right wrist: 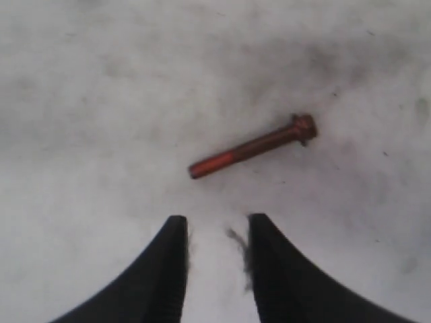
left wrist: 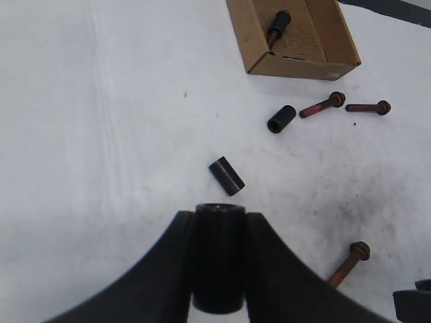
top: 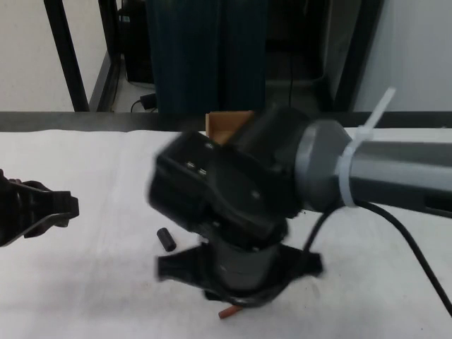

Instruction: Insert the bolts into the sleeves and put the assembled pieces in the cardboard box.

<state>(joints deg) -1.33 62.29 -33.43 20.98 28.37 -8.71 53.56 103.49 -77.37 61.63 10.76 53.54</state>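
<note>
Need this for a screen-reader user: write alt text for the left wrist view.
The left pincer grips a black sleeve over the white bench. Beyond it lie two loose sleeves, three bolts and a cardboard box holding one assembled piece.

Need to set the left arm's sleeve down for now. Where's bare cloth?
Best: the bare cloth between the left end effector and the box, on the side of the two loose sleeves away from the bolts. Crowded: beside the box, where two bolts lie by one sleeve, and around the right end effector, over a bolt.
</note>
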